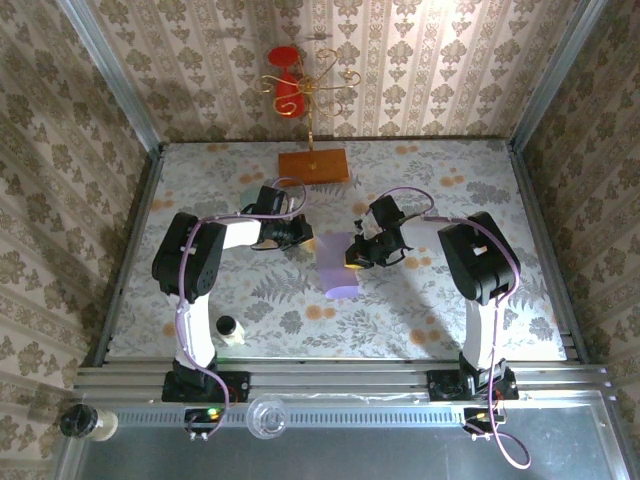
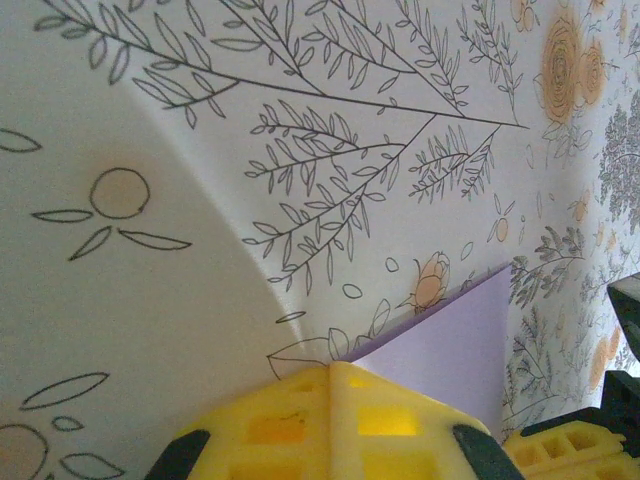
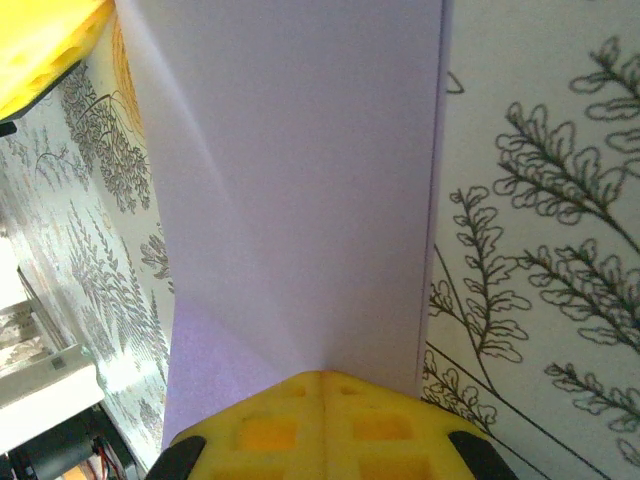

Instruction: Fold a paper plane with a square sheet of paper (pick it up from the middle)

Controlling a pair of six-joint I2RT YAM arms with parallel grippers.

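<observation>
Right wrist view: right gripper [image 3: 322, 376] is shut on the paper [image 3: 300, 200]; left gripper [image 2: 330, 366] closed at its corner, hold unclear. Align edges squarely before creasing.

Bright, even light; in the left wrist view a soft shadow greys the floral-patterned table surface [image 2: 120, 330].

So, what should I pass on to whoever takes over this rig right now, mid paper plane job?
Left gripper: shut, its tip at the edge of the square sheet of paper; a grip cannot be confirmed.
Right gripper: shut on the sheet's edge.
Sheet: at the middle of the table, between both grippers, creased and looking narrower than square.
Done: sheet grasped, at least one crease in.
Left: the remaining folds; nothing dart-shaped yet.
</observation>
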